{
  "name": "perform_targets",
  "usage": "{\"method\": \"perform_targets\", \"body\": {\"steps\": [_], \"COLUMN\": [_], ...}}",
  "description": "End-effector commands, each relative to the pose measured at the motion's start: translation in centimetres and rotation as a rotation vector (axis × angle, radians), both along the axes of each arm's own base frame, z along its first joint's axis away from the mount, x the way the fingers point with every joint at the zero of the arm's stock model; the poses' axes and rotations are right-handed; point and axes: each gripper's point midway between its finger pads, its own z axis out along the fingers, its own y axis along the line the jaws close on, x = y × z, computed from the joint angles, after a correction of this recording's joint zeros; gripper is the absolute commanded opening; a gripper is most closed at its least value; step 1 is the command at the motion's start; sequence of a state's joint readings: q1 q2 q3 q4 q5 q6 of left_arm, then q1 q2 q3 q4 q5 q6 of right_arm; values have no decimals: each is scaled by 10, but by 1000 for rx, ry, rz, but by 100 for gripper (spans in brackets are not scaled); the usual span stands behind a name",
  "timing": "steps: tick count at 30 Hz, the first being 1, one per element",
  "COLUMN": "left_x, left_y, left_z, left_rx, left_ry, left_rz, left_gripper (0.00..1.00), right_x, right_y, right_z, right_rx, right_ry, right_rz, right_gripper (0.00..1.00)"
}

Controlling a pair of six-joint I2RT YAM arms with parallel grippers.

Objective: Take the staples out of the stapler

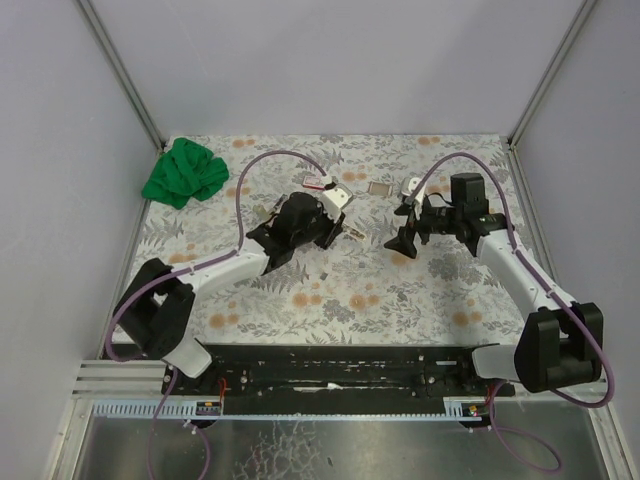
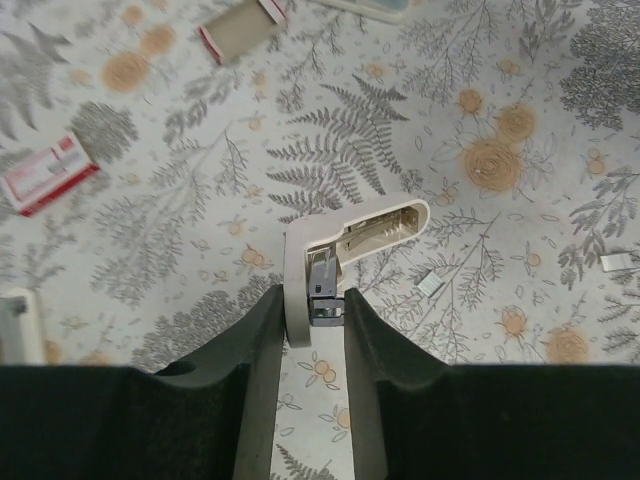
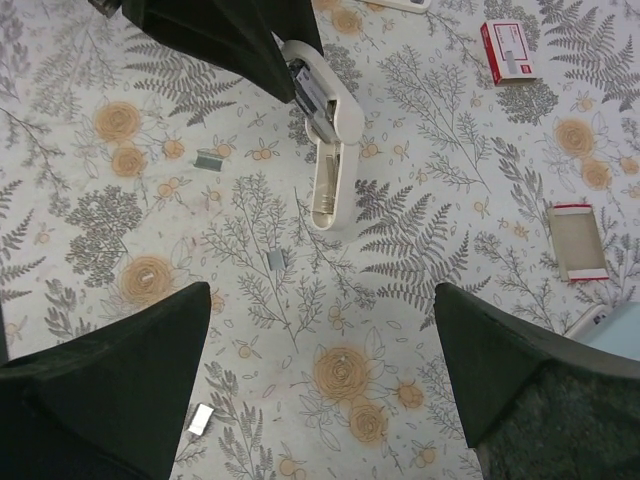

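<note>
A cream stapler (image 2: pixel 352 232) is swung open, its metal magazine showing. My left gripper (image 2: pixel 312 300) is shut on the stapler's end away from the hinge, one finger on the cream arm and the other on the metal part. In the right wrist view the same stapler (image 3: pixel 328 150) hangs from the left fingers (image 3: pixel 235 40) just over the flowered cloth. Small silvery staples lie loose on the cloth: one bit (image 3: pixel 275 259) below the stapler, one (image 3: pixel 209 160) to its left, one (image 3: pixel 200 420) near my right finger. My right gripper (image 3: pixel 322 295) hovers open and holds nothing.
A red-and-white box (image 3: pixel 505 50) and an open box tray (image 3: pixel 577 242) lie on the cloth. A green rag (image 1: pixel 185 172) sits at the back left. Grey walls enclose the table.
</note>
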State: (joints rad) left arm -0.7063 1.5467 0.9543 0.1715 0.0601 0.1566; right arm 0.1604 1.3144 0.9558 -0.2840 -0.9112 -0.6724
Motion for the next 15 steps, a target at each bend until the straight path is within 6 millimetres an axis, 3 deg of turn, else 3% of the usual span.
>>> {"method": "perform_targets", "body": {"steps": [1, 8, 15], "left_x": [-8, 7, 12], "left_y": [0, 7, 14], "left_z": [-13, -7, -9], "left_rx": [-84, -229, -362], "left_ry": [250, 445, 612], "left_rz": [-36, -44, -55], "left_gripper": [0, 0, 0], "right_x": [9, 24, 25], "right_y": [6, 15, 41], "right_z": [8, 12, 9], "right_rx": [-86, -99, -101], "right_ry": [-143, -259, -304], "right_rz": [9, -7, 52], "right_gripper": [99, 100, 99]}}
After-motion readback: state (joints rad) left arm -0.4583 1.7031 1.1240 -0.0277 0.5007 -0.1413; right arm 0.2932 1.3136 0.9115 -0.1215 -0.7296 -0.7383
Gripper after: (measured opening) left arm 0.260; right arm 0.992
